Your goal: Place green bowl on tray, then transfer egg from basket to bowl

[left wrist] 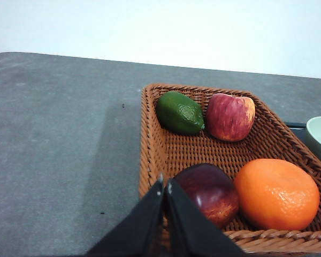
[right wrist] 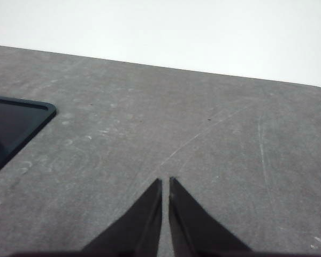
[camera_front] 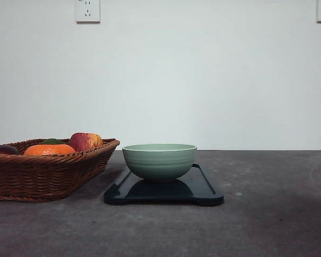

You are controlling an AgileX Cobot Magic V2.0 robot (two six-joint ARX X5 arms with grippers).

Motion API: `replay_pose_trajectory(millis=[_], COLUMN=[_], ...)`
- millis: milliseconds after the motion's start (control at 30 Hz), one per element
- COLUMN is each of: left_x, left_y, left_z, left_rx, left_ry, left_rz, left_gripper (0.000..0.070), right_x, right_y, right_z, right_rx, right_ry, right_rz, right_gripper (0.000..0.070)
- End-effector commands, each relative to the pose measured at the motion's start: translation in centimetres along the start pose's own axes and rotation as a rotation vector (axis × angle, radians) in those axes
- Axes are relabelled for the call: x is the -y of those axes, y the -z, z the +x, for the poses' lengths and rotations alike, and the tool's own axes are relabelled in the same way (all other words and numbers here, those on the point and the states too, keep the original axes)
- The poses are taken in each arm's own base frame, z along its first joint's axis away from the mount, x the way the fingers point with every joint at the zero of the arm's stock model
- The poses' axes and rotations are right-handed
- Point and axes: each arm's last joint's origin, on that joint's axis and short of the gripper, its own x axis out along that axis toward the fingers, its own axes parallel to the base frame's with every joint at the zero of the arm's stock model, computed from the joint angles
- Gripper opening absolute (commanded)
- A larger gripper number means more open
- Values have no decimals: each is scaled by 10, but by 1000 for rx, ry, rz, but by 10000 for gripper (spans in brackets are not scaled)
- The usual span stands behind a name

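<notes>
Over by the left edge of the tabletop sits the basket of fruit, with the green bowl on the tray right beside it. My left end effector and right end effector are both pinched closed, holding nothing.

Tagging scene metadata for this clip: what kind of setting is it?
Probably a lab or test bench, not a kitchen: a bare grey tabletop against a plain white wall with sockets, and staged props, namely a wicker basket of fruit and a green bowl on a tray.
</notes>
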Motion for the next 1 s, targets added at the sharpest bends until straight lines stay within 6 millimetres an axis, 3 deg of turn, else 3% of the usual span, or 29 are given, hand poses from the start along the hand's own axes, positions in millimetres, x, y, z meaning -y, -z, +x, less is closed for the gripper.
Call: replay_pose_trajectory(millis=[0,967], left_x=[-1,-1], left_y=[5,5], left_z=[2,2], left_rx=[-7,-7], left_ry=[-2,-2], left_rz=[13,13], left_gripper=[0,0], right_x=[0,0], right_y=[0,0], right_z=[0,0], right_rx=[10,10], right_ry=[1,1], right_rz=[-4,-4], right_gripper=[16,16])
